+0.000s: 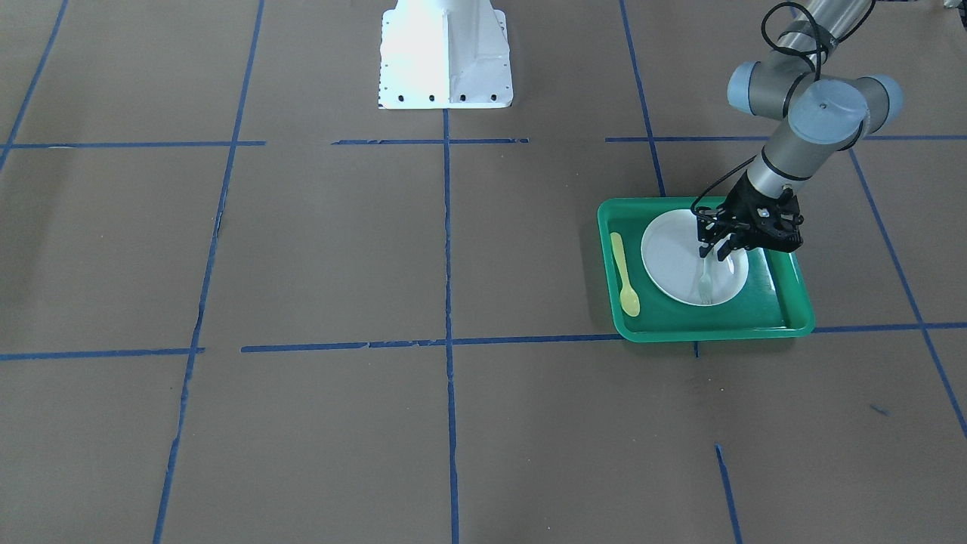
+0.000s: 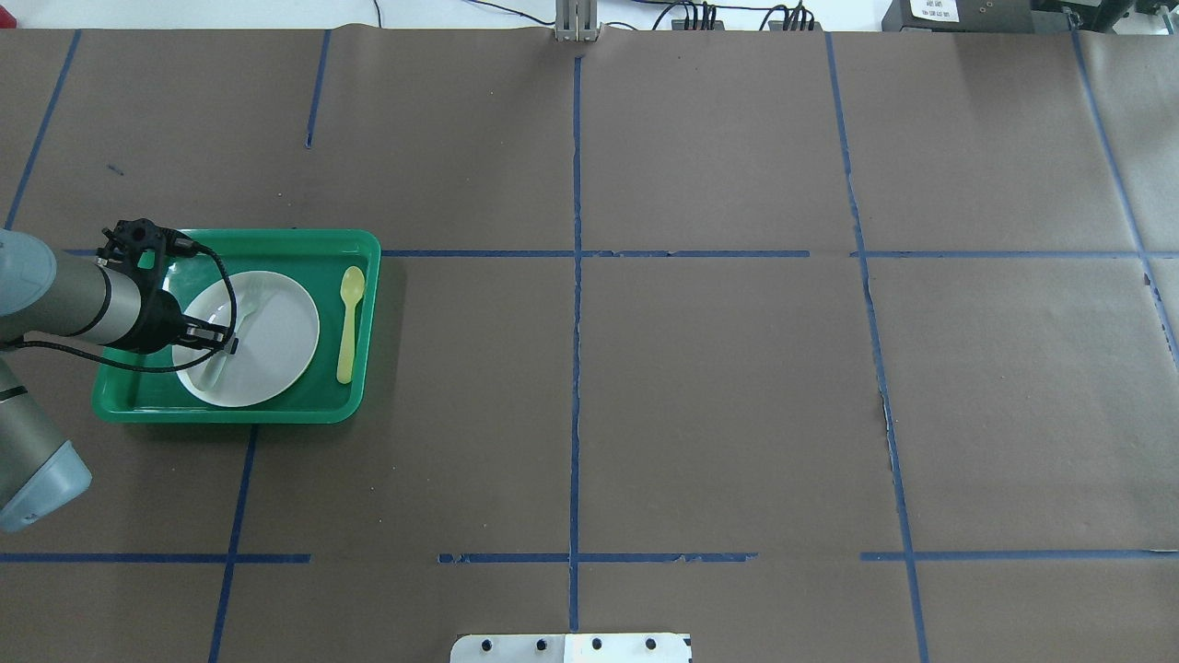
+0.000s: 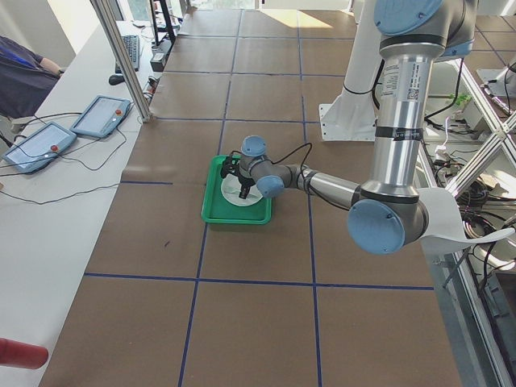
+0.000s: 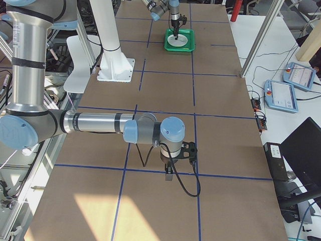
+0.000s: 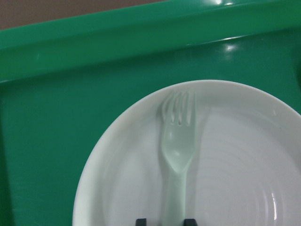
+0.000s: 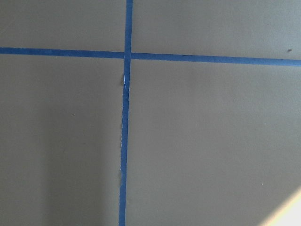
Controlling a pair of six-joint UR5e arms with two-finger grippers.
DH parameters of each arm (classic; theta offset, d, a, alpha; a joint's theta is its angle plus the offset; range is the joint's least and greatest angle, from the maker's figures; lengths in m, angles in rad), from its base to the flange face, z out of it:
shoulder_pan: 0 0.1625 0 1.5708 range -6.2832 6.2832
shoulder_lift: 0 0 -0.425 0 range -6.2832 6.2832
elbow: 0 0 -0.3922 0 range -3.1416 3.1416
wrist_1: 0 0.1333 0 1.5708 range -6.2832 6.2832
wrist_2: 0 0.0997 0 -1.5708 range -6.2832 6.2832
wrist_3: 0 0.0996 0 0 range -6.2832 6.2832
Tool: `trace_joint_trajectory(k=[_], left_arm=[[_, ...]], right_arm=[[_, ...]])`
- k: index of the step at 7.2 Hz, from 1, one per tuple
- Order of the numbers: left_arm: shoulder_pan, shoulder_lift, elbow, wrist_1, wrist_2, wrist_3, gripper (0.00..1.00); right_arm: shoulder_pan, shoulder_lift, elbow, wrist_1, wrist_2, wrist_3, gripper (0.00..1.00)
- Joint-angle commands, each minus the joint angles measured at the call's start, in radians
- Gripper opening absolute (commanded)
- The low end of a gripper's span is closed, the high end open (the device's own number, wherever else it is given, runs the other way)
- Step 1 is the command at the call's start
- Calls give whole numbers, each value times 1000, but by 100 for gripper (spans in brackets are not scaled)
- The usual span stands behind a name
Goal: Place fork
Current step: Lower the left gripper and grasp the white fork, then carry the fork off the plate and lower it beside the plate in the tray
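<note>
Wrist view shows left tool (image 1: pixel 718 254) apart astride fork (image 5: pixel 178 150) on plate (image 5: pixel 244 155), right tool (image 4: pixel 170 174) state untellable

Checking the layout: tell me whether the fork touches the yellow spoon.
Apart. Overhead view: the fork over the white plate, bare plate and green tray between it and the yellow spoon.

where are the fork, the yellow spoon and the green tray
fork (image 5: pixel 178 150): left wrist view, on the bowl below its tines
yellow spoon (image 2: pixel 347 336): overhead view, on its handle
green tray (image 1: pixel 710 332): front-facing view, on its near rim
</note>
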Motion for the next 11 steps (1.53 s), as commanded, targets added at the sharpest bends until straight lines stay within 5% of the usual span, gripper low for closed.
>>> trace_joint_trajectory(k=[1, 5, 8, 11], left_arm=[[0, 0, -1, 2, 0, -8, 39], [0, 0, -5, 8, -2, -8, 0], [-6, 0, -21, 7, -15, -6, 0], [-139, 18, -25, 8, -170, -5, 0]], right_arm=[[0, 0, 2, 0, 0, 0, 100], [0, 0, 0, 0, 0, 0, 100], [0, 0, 0, 0, 0, 0, 100], [0, 0, 0, 0, 0, 0, 100]])
